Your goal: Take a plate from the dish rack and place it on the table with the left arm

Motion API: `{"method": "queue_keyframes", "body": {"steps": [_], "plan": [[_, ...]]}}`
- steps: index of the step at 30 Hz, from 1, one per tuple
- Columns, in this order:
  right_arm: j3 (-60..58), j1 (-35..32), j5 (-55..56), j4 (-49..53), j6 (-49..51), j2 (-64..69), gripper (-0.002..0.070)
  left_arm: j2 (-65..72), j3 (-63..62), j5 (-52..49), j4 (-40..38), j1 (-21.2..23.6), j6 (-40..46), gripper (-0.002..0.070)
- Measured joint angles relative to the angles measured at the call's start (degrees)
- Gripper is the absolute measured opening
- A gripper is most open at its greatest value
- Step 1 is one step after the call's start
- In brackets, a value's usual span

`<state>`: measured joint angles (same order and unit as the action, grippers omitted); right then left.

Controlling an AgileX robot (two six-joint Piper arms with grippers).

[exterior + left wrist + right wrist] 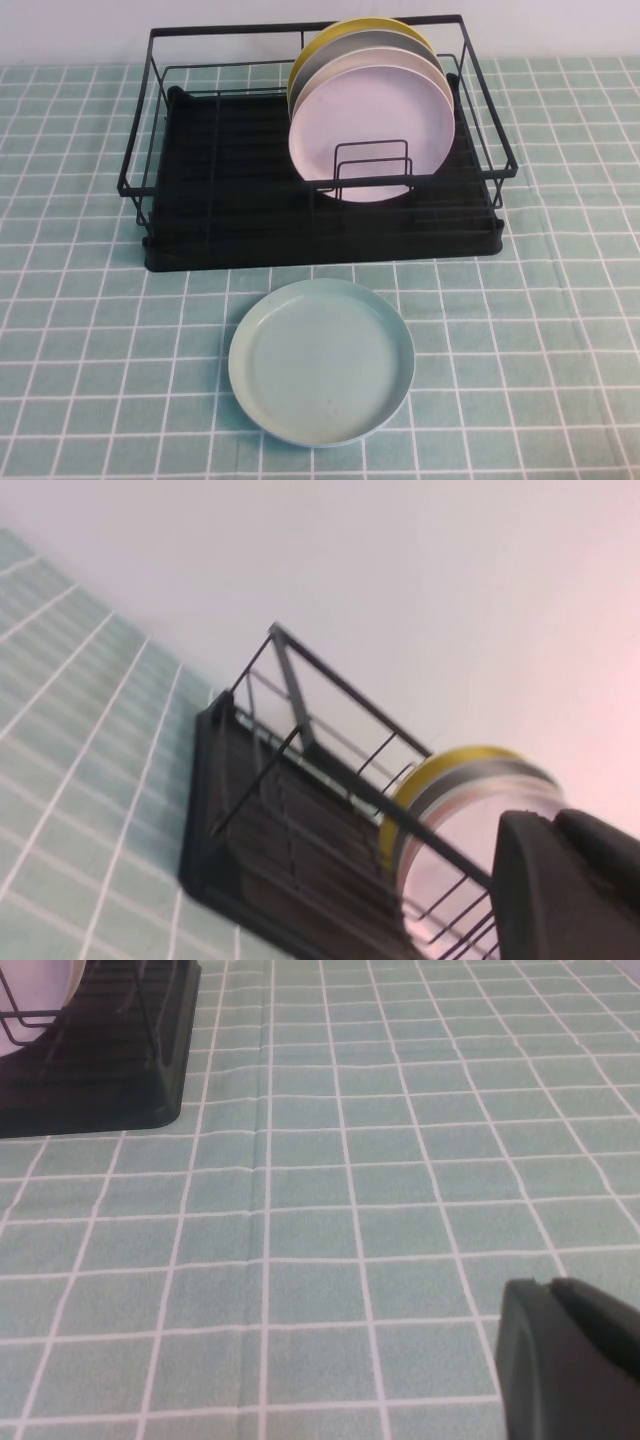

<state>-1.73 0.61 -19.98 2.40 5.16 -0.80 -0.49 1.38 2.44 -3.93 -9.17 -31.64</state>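
The pale pink-lilac plate stands on edge at the front of a row of plates in the right part of the black wire dish rack. It also shows in the left wrist view, behind the rack's wires. Neither arm appears in the high view. My left gripper shows only as dark fingers pressed together. It is held off the rack's left end and grips nothing. My right gripper is shut and empty, low over the mint-green grid table, right of the rack's corner.
Behind the pink plate stand a cream plate, a grey one and a yellow one. A light blue-green plate lies flat on the table in front of the rack. The rack's left half holds no plates.
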Motion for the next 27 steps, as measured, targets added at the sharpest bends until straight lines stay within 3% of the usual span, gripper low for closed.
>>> {"method": "queue_keyframes", "body": {"steps": [5, 10, 19, 22, 27], "plan": [[0.00, 0.00, 0.00, 0.00, 0.00, 0.00, -0.0018, 0.00, 0.00, 3.05, 0.00, 0.00, -0.57, -0.0004], [0.00, 0.00, 0.00, 0.00, 0.00, 0.00, -0.0018, 5.25, -9.53, -13.94, 3.93, -1.50, 1.58, -0.0004], [0.00, 0.00, 0.00, 0.00, 0.00, 0.00, -0.0018, 34.67, -49.97, -53.88, 7.83, -4.84, 35.01, -0.0004], [0.00, 0.00, 0.00, 0.00, 0.00, 0.00, -0.0018, 43.95, -61.87, -58.55, 4.75, -4.96, 44.97, -0.0004], [0.00, 0.00, 0.00, 0.00, 0.00, 0.00, -0.0018, 58.17, -75.44, -59.93, -7.40, -5.50, 61.99, -0.0004]]}}
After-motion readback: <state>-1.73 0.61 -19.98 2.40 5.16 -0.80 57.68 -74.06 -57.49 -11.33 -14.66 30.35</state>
